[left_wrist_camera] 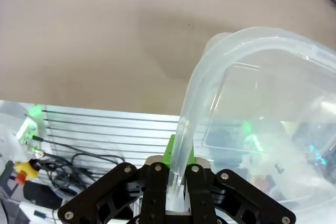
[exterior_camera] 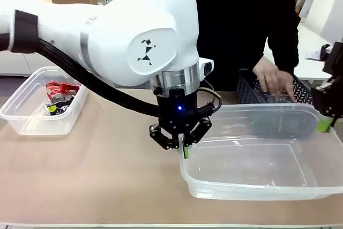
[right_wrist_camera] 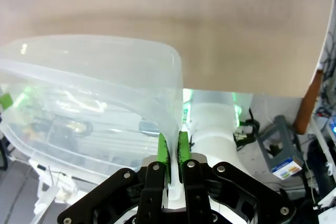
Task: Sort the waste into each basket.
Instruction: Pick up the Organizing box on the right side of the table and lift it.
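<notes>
Crushed red and silver cans [exterior_camera: 58,94] lie in a small deep clear tub [exterior_camera: 21,126] at the table's left. The second small tub is out of view. A dark lattice basket [exterior_camera: 247,90] stands at the back right; a person's hand [exterior_camera: 273,79] reaches into it over what looks like a clear bottle [exterior_camera: 280,100]. My left gripper [exterior_camera: 184,146] [left_wrist_camera: 177,179] is shut on the left rim of a large shallow clear tub [exterior_camera: 241,192] [left_wrist_camera: 210,77]. My right gripper [exterior_camera: 325,124] [right_wrist_camera: 174,156] is shut on that large tub's [right_wrist_camera: 157,103] right rim.
The large shallow tub holds nothing that I can make out and covers the table's right half, right in front of the lattice basket. Bare tan tabletop [exterior_camera: 107,154] lies between the two tubs. The person in black stands behind the table.
</notes>
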Controlling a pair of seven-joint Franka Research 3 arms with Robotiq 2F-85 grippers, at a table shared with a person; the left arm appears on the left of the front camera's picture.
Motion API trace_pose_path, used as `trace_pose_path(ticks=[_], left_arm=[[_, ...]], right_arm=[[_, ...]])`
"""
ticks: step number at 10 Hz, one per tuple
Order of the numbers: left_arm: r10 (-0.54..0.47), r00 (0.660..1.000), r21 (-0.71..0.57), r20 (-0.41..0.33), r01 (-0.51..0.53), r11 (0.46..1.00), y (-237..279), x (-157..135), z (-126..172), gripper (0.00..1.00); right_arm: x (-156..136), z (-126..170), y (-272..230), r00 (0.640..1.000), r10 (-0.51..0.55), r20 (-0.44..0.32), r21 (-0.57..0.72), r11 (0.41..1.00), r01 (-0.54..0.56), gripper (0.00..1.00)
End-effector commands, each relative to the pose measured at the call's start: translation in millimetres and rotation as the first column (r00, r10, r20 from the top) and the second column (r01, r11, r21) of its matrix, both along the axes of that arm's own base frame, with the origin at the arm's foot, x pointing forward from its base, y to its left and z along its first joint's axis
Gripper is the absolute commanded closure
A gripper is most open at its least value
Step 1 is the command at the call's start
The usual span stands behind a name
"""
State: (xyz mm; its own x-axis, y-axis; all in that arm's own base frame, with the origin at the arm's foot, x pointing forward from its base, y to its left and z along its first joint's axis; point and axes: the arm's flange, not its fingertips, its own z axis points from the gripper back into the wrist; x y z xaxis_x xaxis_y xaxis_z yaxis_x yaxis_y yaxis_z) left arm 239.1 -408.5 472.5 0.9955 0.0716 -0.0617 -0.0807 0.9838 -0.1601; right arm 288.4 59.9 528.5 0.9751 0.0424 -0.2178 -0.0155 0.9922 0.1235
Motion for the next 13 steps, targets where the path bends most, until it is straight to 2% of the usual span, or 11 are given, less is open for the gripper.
trace_pose_path(ticks=[1,3,5,6,8,9,10,11,13], left_arm=[[0.072,0.996,-0.027,0.056,-0.071,0.997,29.8,0.3,23.2,0.95],[0.179,0.980,0.015,0.090,-0.181,0.983,90.2,-3.9,40.4,0.95],[0.186,0.977,0.059,0.105,-0.193,0.979,152.9,-2.4,45.8,0.95],[0.186,0.979,0.070,0.087,-0.192,0.979,178.1,7.2,42.7,0.95],[0.150,0.985,0.074,0.089,-0.157,0.985,190.3,23.3,38.8,0.95],[0.185,0.978,0.038,0.100,-0.190,0.981,192.5,28.8,40.8,0.95],[0.135,0.987,0.035,0.083,-0.138,0.990,177.9,9.0,50.1,0.95],[0.135,0.987,0.035,0.083,-0.138,0.990,177.9,9.0,50.1,0.95],[0.135,0.987,0.035,0.083,-0.138,0.990,177.9,9.0,50.1,0.95]], right_arm=[[26.8,13.0,39.9,1.000,0.008,-0.022,0.020,1.000,-0.007,0.91],[47.1,24.7,79.0,0.999,-0.014,-0.040,0.048,0.999,0.016,0.91],[49.1,38.7,114.3,0.998,0.036,-0.060,0.135,0.990,-0.028,0.91],[45.6,45.6,130.5,0.996,0.042,-0.072,0.147,0.989,-0.031,0.91],[50.6,40.5,154.2,0.993,-0.009,-0.121,0.125,0.992,0.025,0.91],[56.4,33.8,158.6,0.990,-0.025,-0.137,0.122,0.992,0.042,0.91],[65.5,23.4,158.6,0.986,-0.100,-0.134,0.083,0.990,0.112,0.91],[50.6,28.9,161.9,0.996,0.025,-0.085,0.129,0.992,-0.014,0.91],[50.6,28.9,161.9,0.996,0.025,-0.085,0.129,0.992,-0.014,0.91]])
